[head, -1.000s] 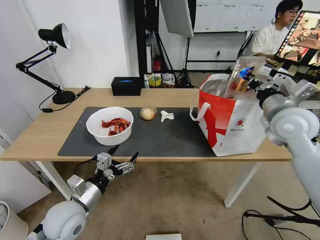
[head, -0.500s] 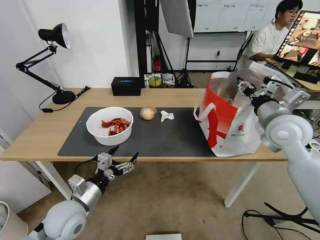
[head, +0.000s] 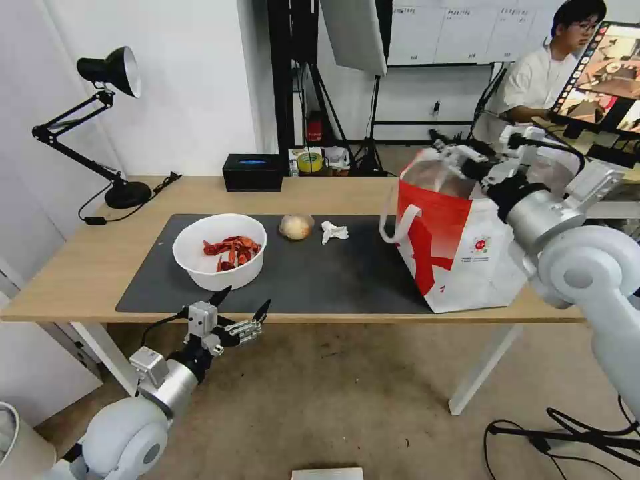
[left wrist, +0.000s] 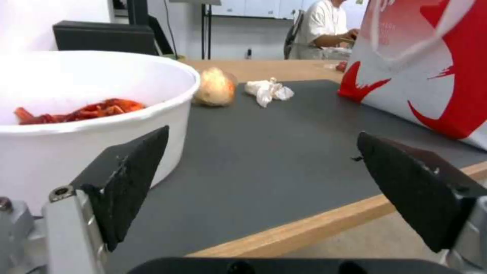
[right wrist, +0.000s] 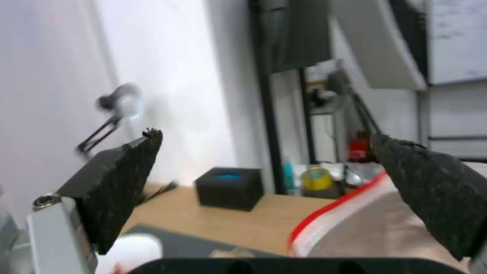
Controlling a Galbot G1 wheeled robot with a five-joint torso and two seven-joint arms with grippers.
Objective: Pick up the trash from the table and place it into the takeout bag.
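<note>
Bare floor below near surface point(head: 87, 267) edge; left gripper point(head: 240, 307) hangs there just off edge, fingers spread wide, holding nothing. Beyond edge, grey mat point(head: 320, 273) mostly free between bowl of shells point(head: 219, 251) and takeout bag point(head: 460, 247). Farther back: beige ball point(head: 295, 227), tissue point(head: 333, 231) close together. Right gripper point(head: 448, 148) above bag's open mouth, fingers apart, empty.

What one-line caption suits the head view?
Right gripper open above takeout bag; bowl on table.
</note>
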